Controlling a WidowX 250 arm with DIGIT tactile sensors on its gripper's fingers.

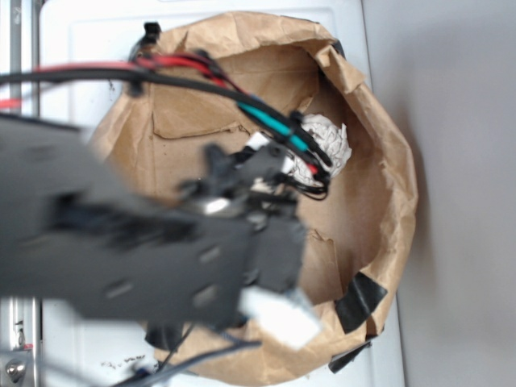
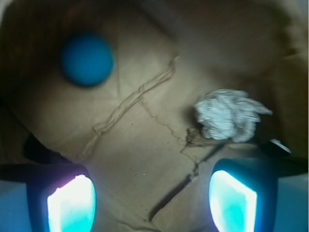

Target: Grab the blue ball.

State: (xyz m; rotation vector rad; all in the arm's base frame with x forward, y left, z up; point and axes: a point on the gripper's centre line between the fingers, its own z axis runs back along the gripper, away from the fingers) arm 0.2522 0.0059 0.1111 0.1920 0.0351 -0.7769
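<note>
In the wrist view the blue ball (image 2: 87, 59) is a smooth teal-blue sphere lying on the brown paper floor at the upper left. My gripper (image 2: 152, 200) is open and empty, its two glowing fingers wide apart at the bottom, with bare paper between them. The ball lies well ahead of the left finger (image 2: 71, 205). A crumpled white paper wad (image 2: 229, 115) lies ahead of the right finger. In the exterior view the arm (image 1: 145, 242) covers the bag's middle and hides the ball; the wad (image 1: 326, 145) shows.
Everything sits inside a brown paper bag (image 1: 387, 185) with rolled-down walls, patched with black tape (image 1: 359, 300). The bag floor has creases and a torn seam (image 2: 174, 188). The bag rests on a white surface (image 1: 81, 40). Cables (image 1: 185, 68) run across the bag's top.
</note>
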